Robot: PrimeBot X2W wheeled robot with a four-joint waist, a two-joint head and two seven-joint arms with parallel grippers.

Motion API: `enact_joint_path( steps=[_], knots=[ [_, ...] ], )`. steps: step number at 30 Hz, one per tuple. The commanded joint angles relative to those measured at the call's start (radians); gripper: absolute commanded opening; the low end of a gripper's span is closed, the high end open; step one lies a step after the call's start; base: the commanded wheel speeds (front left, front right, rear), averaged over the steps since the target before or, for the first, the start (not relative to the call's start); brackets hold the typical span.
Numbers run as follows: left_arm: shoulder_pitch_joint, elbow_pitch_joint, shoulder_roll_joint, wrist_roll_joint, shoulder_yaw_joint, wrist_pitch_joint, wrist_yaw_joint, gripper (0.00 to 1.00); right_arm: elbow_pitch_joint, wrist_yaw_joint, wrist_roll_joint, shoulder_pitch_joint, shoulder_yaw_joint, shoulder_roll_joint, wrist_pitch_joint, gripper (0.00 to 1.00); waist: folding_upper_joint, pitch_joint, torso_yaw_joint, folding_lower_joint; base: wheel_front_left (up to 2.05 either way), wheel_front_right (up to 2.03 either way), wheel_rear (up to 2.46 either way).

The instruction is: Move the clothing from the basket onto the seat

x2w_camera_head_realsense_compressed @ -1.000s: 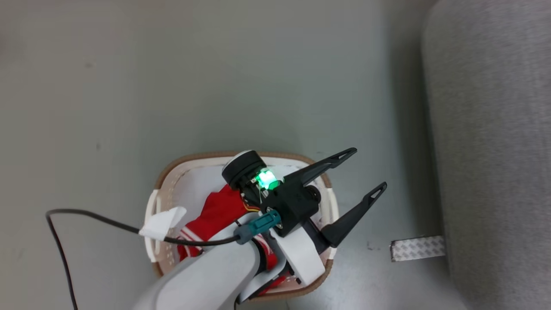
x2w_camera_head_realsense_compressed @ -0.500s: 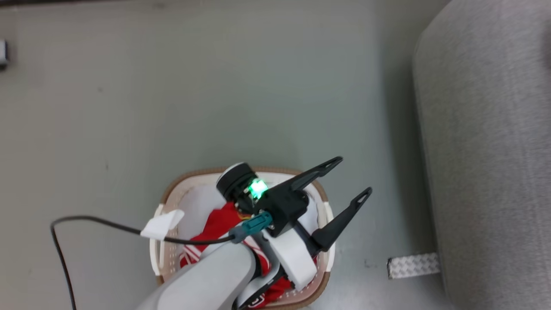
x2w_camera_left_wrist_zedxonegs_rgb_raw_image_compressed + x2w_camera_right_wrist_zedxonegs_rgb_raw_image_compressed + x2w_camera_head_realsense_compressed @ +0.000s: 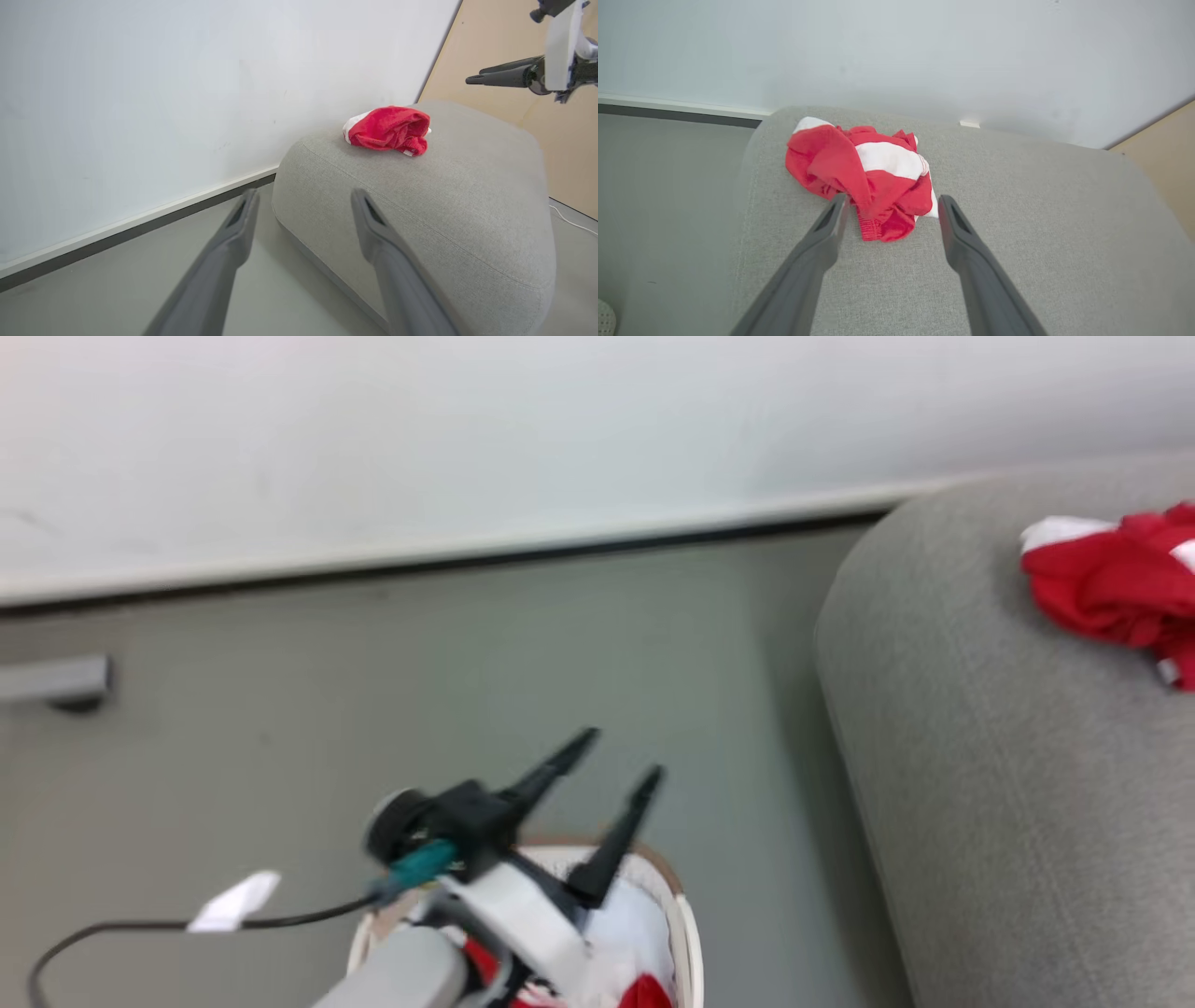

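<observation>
On the grey woven seat point(image 3: 1017, 242), close to its rounded corner nearest the white wall point(image 3: 896, 46), a crumpled red-and-white garment point(image 3: 859, 172) lies in a heap, touching nothing but the upholstery. The right gripper point(image 3: 893, 199) hangs in the air off to one side of it with its two dark fingers spread wide and nothing between them. In the right wrist view the garment sits at 12 o'clock, just past the fingertips. From the left wrist view the same gripper shows at 2 o'clock, up in the air and clear of the heap, in front of a tan wooden panel point(image 3: 495, 28).

The left gripper point(image 3: 621, 758) is likewise wide open and empty. It is poised above the far rim of the cream laundry basket point(image 3: 689, 933), its fingers pointing toward 1 o'clock in the head view. The basket stands on the grey-green floor point(image 3: 280, 709) at 6 o'clock, apart from the seat, which takes up the 3 o'clock side. Inside the basket, white cloth point(image 3: 627, 924) and a scrap of red fabric point(image 3: 646, 994) are visible, partly hidden by the robot's pale forearm point(image 3: 401, 975).

A black cable point(image 3: 140, 925) with a white tag point(image 3: 233, 901) trails from the wrist toward 8 o'clock. A dark baseboard point(image 3: 467, 563) runs along the foot of the wall, and a short grey bar point(image 3: 56, 679), too blurred to identify, sits at 9 o'clock.
</observation>
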Motion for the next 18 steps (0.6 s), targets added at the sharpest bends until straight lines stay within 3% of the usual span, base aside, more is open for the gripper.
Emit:
enact_joint_path(
  steps=[1,7,16,18],
  knots=[
    [0.032,-0.006,0.021,-0.026,0.030,-0.015,0.024,1.00,-0.055,-0.002,0.026,0.037,0.002,-0.007,0.000,1.00,0.0000,-0.116,0.005,0.0003,0.00,0.00,0.00],
    [0.122,-0.042,0.090,-0.083,0.150,-0.041,0.115,1.00,-0.253,-0.002,0.061,0.141,-0.002,0.072,-0.048,1.00,0.0000,-0.224,0.032,0.0003,0.00,0.00,0.00],
    [0.284,-0.093,0.151,-0.093,0.264,-0.074,0.257,1.00,-0.462,-0.002,-0.028,0.370,-0.087,0.307,-0.246,1.00,0.0000,-0.263,0.099,0.0003,0.00,0.00,0.00],
    [0.322,-0.111,0.143,-0.111,0.291,-0.081,0.275,1.00,-0.500,-0.002,-0.062,0.428,-0.104,0.355,-0.291,1.00,0.0000,-0.261,0.110,0.0003,0.00,0.00,0.00]
  ],
)
